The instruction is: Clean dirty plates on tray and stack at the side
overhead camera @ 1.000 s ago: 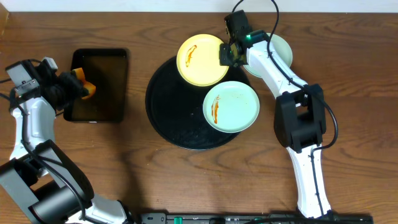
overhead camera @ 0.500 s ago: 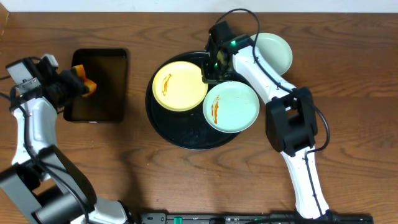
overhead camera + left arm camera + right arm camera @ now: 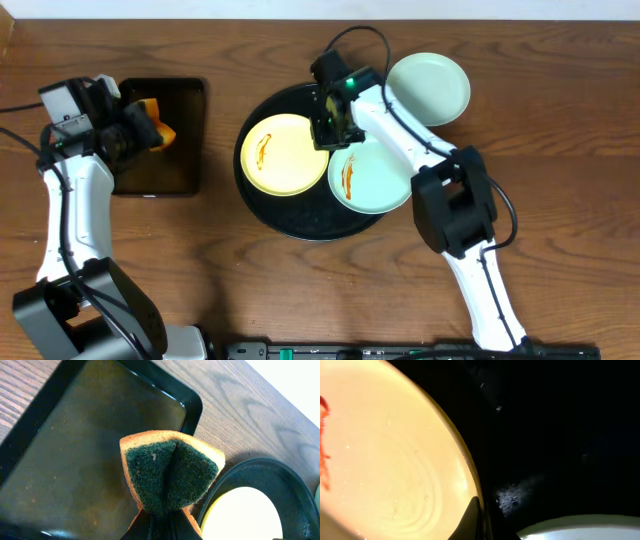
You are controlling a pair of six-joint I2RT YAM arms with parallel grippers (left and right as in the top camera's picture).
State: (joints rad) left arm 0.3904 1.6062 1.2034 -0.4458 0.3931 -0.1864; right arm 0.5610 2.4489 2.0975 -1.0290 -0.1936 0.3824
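With right jaws clamped on the yellow plate (image 3: 283,153) at its rim and left jaws squeezing the sponge (image 3: 170,477), may slip under wiping pressure and bump the stained green plate (image 3: 375,178).

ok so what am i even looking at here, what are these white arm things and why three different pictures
These are two robot arms at a wooden table, each ending in a two-finger claw. The wide picture comes from a camera fixed above the table. The other two come from a small camera on each wrist, looking past that arm's own fingers.

The left claw pinches a folded sponge, green side out, over a rectangular tray of brownish liquid. The right claw grips the rim of a yellow plate streaked with orange sauce, which lies on a round black tray. A mint plate with a similar streak lies there too. A second mint plate, with no streak showing, sits on the table beside that tray.
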